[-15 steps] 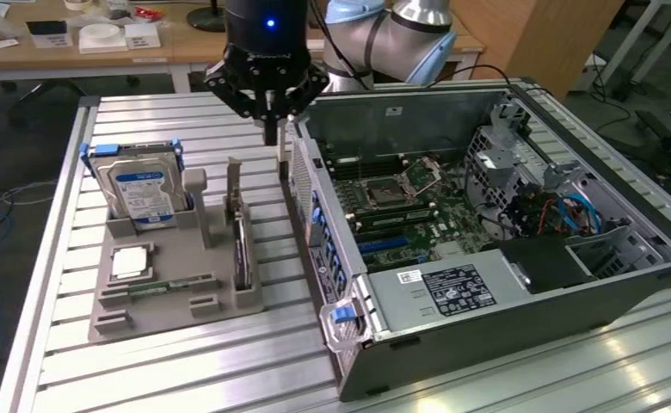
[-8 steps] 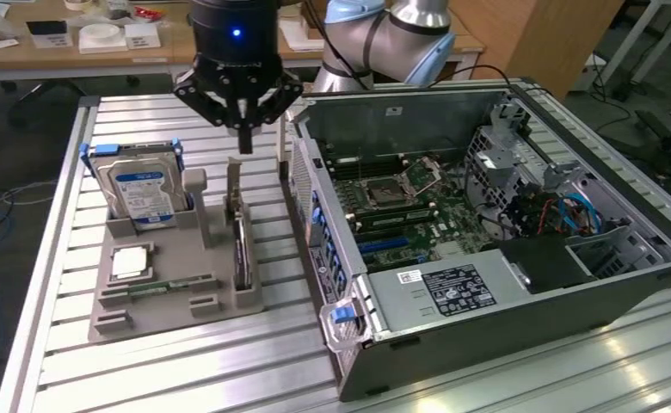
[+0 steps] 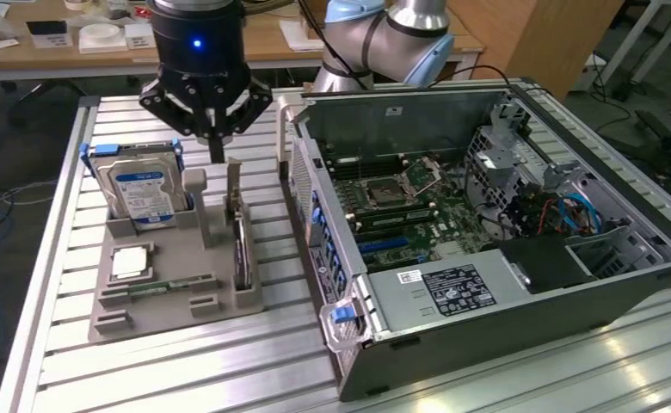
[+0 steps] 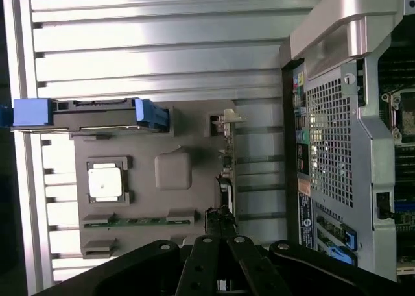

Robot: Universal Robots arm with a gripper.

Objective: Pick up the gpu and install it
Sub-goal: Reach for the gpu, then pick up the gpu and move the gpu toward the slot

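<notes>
Black pincer [image 3: 214, 144], pressed together, over the graphics card [image 3: 242, 245]
You have the card on edge just below, left of centre, long axis running toward the frame's bottom.

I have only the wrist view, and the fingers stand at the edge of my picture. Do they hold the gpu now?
Observer: No. In the exterior view the fingers are shut on nothing, above the grey tray. The gpu stands on its edge in that tray.
Operator: What is inside the computer case, far from the tray?
Observer: The computer case lies with its open side up. Blue cables lie inside it, at the side away from the tray.
Operator: I see the hard drive from its edge. What is on its face?
Observer: The hard drive stands upright and shows a blue-white label.
</notes>
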